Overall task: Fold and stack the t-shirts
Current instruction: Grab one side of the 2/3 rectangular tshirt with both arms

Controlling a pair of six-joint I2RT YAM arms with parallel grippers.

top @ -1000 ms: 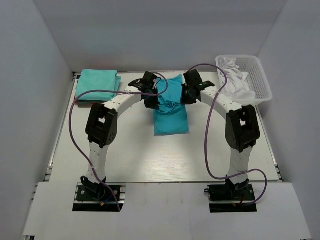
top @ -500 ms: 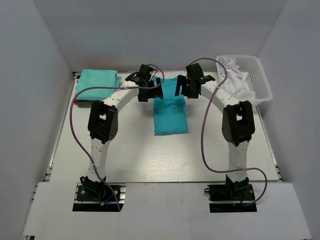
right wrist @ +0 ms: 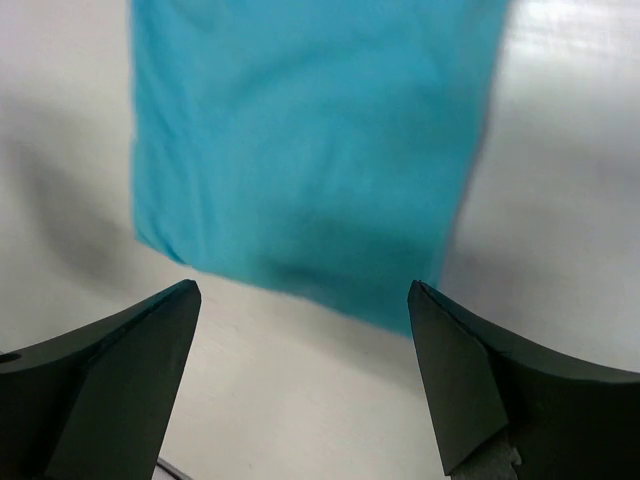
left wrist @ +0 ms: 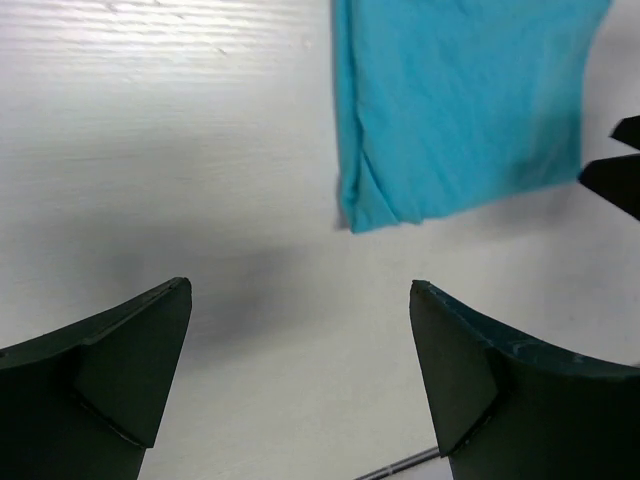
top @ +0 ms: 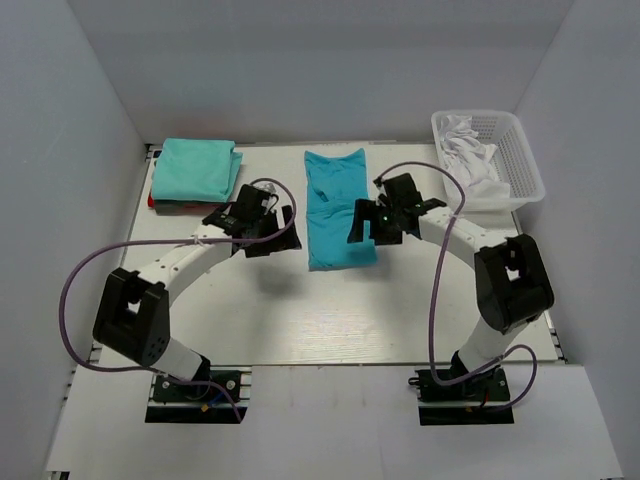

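Left fingers point(left wrist: 110, 375), right fingers point(right wrist: 105, 385) withdrawn; turquoise t-shirt point(top: 337, 210) flat, narrow strip.

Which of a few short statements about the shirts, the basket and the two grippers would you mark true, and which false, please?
1. The turquoise shirt lies on the table, in neither gripper. True.
2. The left gripper is shut on that shirt. False: it is open and empty.
3. The right gripper is open. True.
4. The folded mint shirts sit in the basket. False: they are stacked at the table's back left; the basket, at the back right, holds white cloth.
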